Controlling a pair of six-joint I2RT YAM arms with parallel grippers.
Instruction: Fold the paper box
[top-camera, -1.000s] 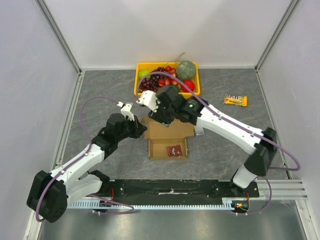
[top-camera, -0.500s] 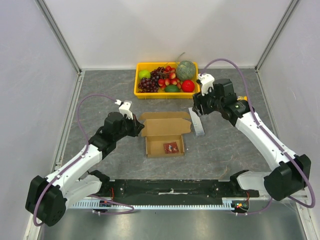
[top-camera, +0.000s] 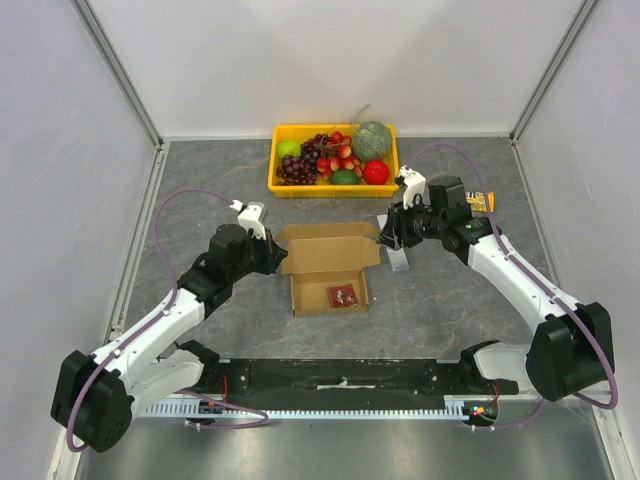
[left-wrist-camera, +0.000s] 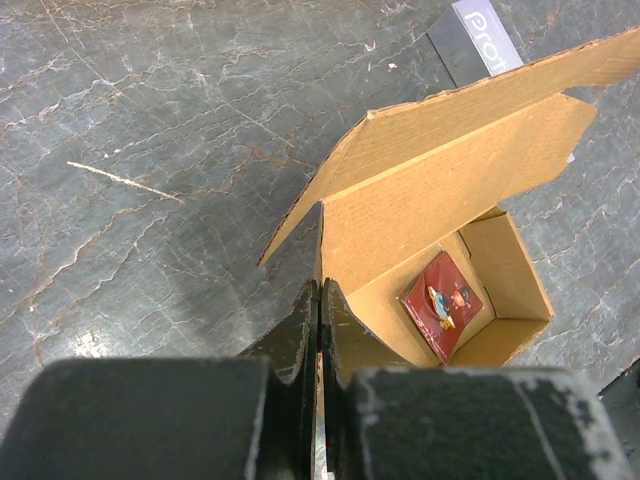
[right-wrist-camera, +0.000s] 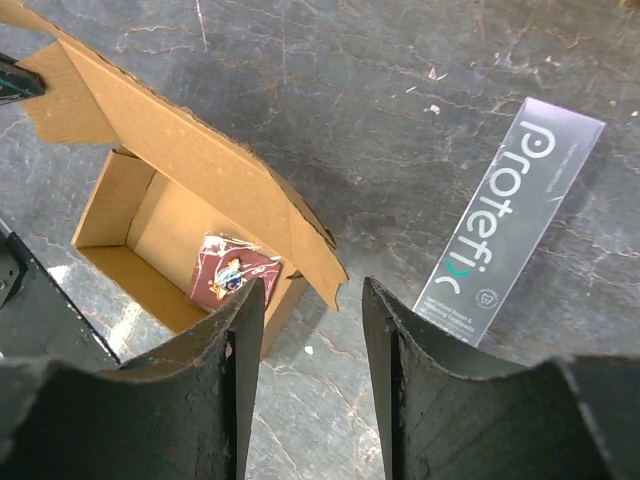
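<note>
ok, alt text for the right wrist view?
Open right gripper above the raised lid corner of the paper box; a small red packet lies inside it. A grey labelled bar lies on the table alongside.

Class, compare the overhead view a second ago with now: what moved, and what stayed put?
The right gripper withdrew from over the paper box to its right side, then edged toward the lid's right flap, open and empty. The box shifted slightly left. The left gripper stayed clamped on the lid's left flap; the yellow tray stayed put.
</note>
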